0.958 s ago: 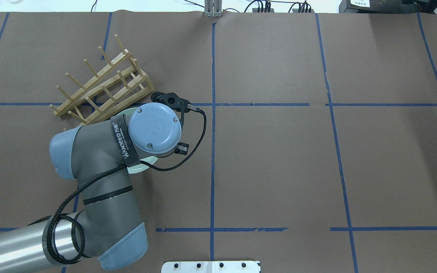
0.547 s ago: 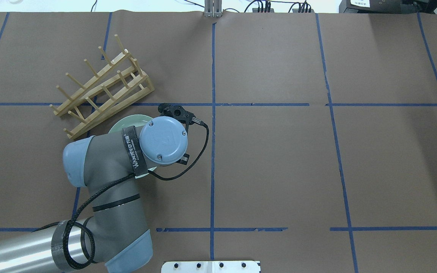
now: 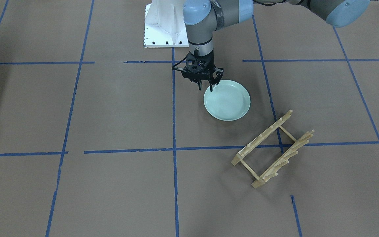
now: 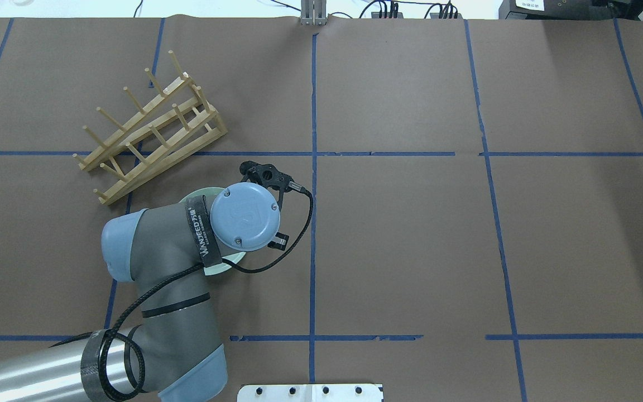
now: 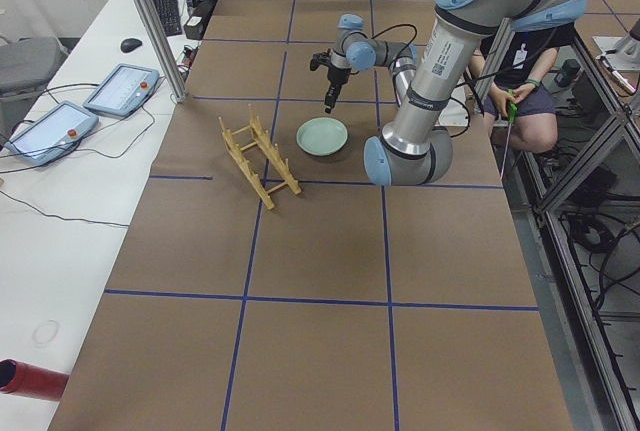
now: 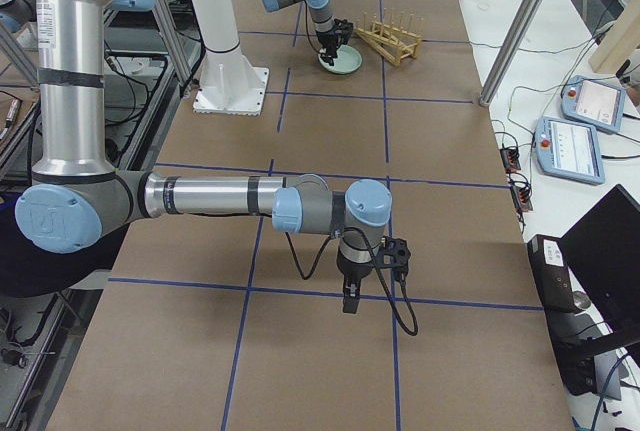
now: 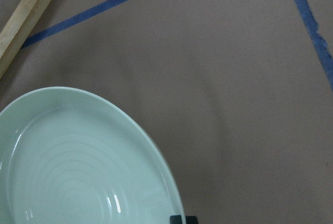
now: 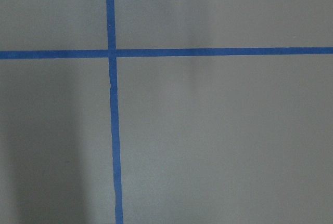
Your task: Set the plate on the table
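Observation:
The pale mint-green plate (image 3: 227, 100) lies flat on the brown table (image 3: 110, 108), between the robot base and the wooden rack. My left gripper (image 3: 205, 89) points down at the plate's edge on my right. Its jaws stand apart, one finger inside the rim and one outside. In the overhead view my wrist covers most of the plate (image 4: 226, 265) and hides the gripper. The left wrist view shows the plate (image 7: 78, 172) with a fingertip (image 7: 177, 219) at its rim. My right gripper (image 6: 349, 301) hangs over the table far off; I cannot tell its state.
The light wooden peg rack (image 3: 263, 136) stands on the table just beyond the plate, without touching it. The white robot base (image 3: 163, 26) is at the near edge. The right wrist view shows only a blue tape cross (image 8: 110, 53). A seated person (image 5: 520, 81) is behind the robot.
My left arm and the plate under it have moved away from the rack, toward the robot base and a little to the right.

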Available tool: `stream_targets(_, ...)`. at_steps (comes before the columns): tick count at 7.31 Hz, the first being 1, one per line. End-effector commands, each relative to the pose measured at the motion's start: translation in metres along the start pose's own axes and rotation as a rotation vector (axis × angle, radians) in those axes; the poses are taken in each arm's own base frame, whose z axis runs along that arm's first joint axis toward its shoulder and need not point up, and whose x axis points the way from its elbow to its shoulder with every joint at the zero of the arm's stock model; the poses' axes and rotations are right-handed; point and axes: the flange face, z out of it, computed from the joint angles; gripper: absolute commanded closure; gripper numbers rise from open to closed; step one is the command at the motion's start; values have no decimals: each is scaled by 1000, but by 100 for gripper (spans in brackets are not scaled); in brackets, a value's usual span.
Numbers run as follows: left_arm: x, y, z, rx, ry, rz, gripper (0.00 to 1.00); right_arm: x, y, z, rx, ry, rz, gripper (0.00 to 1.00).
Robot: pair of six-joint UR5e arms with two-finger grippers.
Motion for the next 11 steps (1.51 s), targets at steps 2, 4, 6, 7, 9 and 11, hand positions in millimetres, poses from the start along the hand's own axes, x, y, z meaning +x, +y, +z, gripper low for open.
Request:
stream_targets(2,-91,-75,-116,130,181,-92,0,0,0,0,0,0,-1,0)
stream_targets(4,-215,-135,-171,163,227,46,0,0,0,0,0,0,-1,0)
stream_targets(6,-301,-129,-150,151,181,184,0,1,0,0,1,0,0,0)
stream_targets(7,-329,-124,-135,124,163,220,0,0,0,0,0,0,1,0)
stream_targets(9,-453,-130,-82,73,107,272,0,0,0,0,0,0,-1,0)
stream_targets(11,-600,-41,-51,7,158,186,0,1,0,0,1,0,0,0)
